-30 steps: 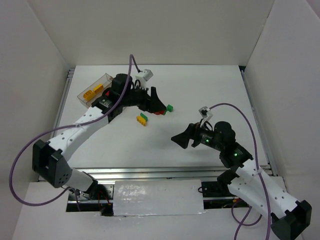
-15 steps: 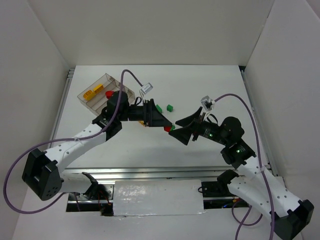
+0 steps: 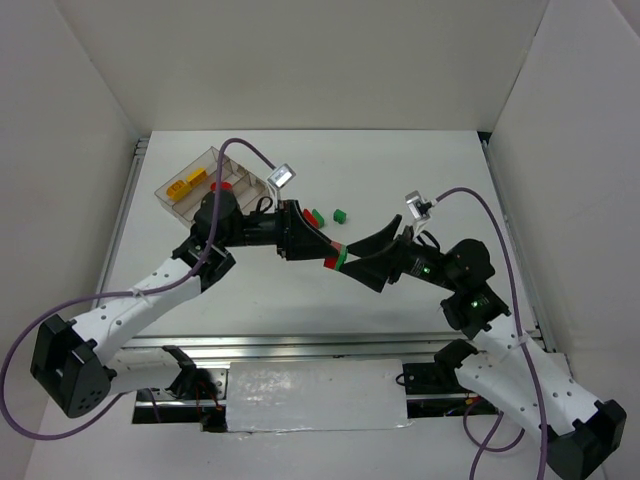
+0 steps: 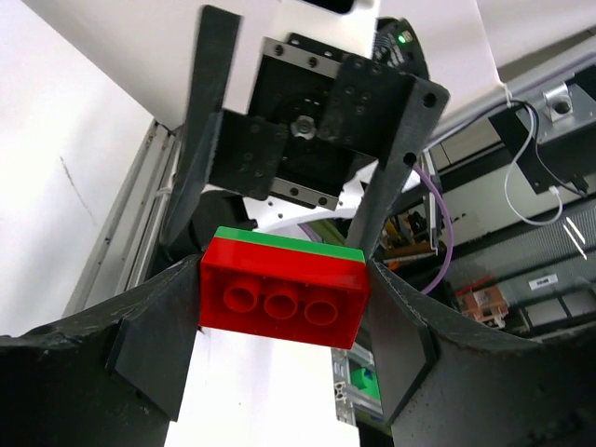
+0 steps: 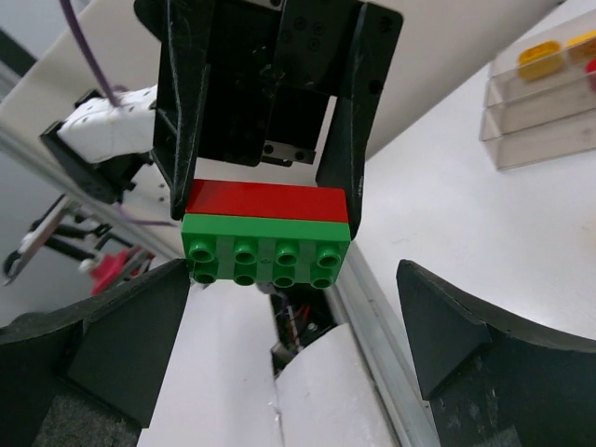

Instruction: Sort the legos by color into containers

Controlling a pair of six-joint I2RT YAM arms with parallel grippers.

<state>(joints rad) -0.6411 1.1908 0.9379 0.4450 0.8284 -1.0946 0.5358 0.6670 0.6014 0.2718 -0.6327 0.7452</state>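
**Logger:** Containers first; what goes in the book?

**Operator:** The tray (image 3: 212, 153) sits on the table (image 3: 430, 170) in the upper left of the overhead view. I count two yellow bricks (image 3: 180, 190) in its compartment nearest the frame's left edge. A red piece (image 3: 227, 186) lies in a compartment nearer my left arm; which of the other two I cannot tell, as the arm covers that side.

**Logger:** End effectors?

**Operator:** My left gripper (image 3: 328, 257) is at frame centre; its jaws are partly closed and clamped on a red-and-green stack (image 4: 281, 300), one pad on each short end. My right gripper (image 3: 350, 262) faces it from just right of centre; its jaws are spread to their widest and grasp nothing. Its fingers straddle the stack; in the right wrist view one fingertip (image 5: 172, 279) comes just beside the green brick's lower corner, and I cannot tell whether they touch; the other fingertip stands apart.

**Logger:** Loose stock?

**Operator:** A green brick (image 3: 340, 214) lies above centre. Just to its left is a small piece (image 3: 316, 216) showing green and red, too small to resolve further. Both are on the table, apart from the tray.
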